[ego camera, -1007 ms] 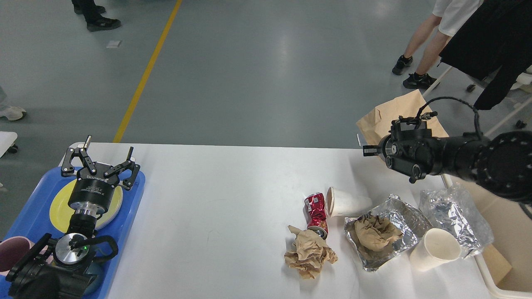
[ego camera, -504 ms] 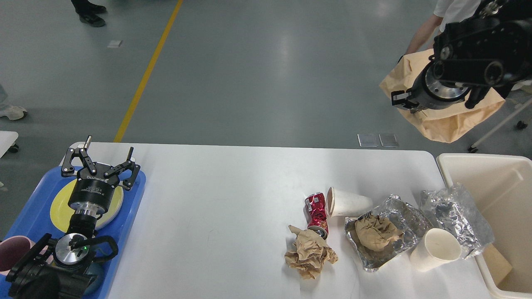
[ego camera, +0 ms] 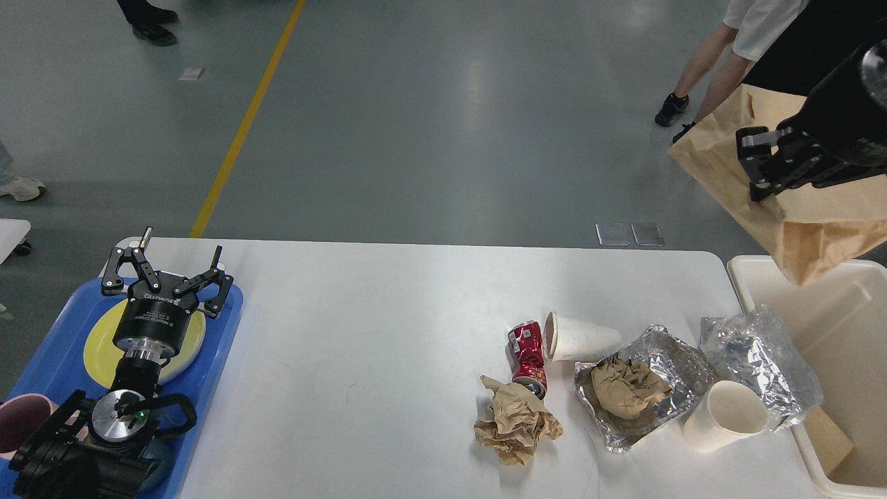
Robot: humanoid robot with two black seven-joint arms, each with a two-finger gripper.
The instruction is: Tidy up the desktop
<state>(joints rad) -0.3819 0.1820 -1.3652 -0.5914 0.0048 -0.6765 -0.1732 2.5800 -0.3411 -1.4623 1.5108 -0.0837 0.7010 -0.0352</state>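
The white worktop [ego camera: 360, 346] is filling most of the lower part of the view, and the rubbish is lying in a group on its right side. A crushed red can [ego camera: 528, 357] is lying there, touching a crumpled brown paper [ego camera: 516, 424] at its near end, and a white paper cup [ego camera: 578, 337] is lying on its side just beside the can. To the right, an open foil sheet [ego camera: 648, 395] is holding another crumpled brown paper wad [ego camera: 627, 389], a second white cup [ego camera: 724, 416] is standing against the foil, and a second piece of foil [ego camera: 755, 360] is resting at the worktop's right edge. A cream bin [ego camera: 831, 326] is standing just beside that edge. The right gripper [ego camera: 762, 163] is hanging above the bin at the upper right and is pinching a large brown paper bag [ego camera: 818, 222], which is hanging over the bin's far corner. The left gripper [ego camera: 166, 274] is resting with its fingers spread wide and holding nothing, above a yellow plate [ego camera: 104, 346] that is sitting in a blue tray [ego camera: 215, 346] on the left end of the worktop. A dark pink cup [ego camera: 17, 419] is showing partly at the tray's near left corner.
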